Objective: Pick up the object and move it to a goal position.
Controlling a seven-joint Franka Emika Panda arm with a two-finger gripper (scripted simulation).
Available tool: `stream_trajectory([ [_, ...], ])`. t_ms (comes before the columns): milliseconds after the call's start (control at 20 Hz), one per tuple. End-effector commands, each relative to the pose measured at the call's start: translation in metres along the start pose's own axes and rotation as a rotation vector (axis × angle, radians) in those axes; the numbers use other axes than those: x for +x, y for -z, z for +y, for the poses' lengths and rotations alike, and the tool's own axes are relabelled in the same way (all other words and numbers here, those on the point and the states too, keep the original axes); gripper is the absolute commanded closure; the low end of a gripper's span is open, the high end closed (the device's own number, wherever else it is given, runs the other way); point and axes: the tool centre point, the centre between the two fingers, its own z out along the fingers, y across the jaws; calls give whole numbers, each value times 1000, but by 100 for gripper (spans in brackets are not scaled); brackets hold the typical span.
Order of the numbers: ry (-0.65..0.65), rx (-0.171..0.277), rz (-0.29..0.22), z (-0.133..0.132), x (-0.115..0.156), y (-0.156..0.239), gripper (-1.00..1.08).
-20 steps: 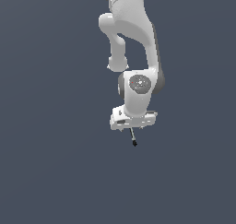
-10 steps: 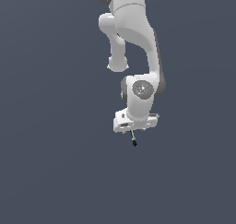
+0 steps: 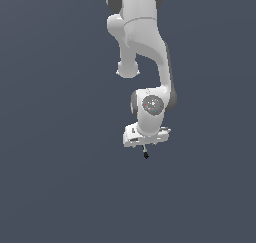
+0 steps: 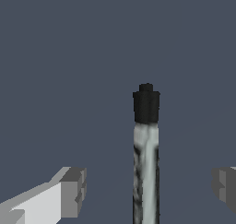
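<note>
Rod (image 3: 145, 153) lay on the floor below the hand (image 3: 145, 148), black end out, w/ grey shaft (image 4: 146, 172) under the gap between the fingers (image 4: 69, 193). Fingers stood apart from the shaft on both sides in wrist view, so the hand wasn't pinching it. No readable writing.

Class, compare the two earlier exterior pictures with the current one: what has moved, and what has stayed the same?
The white robot arm and its gripper shifted slightly toward the exterior view's right and a little lower. The thin grey rod with a black end has stayed where it was on the floor. Nothing was released.
</note>
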Motion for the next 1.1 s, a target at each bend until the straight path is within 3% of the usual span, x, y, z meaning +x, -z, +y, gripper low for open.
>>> stream_trajectory([
  [0,0,0,1,0,0,-10,-92],
  [250,0,0,1,0,1,-16,-92],
  [300,0,0,1,0,1,-16,108],
  [1050,0,0,1,-8,4,-8,108],
])
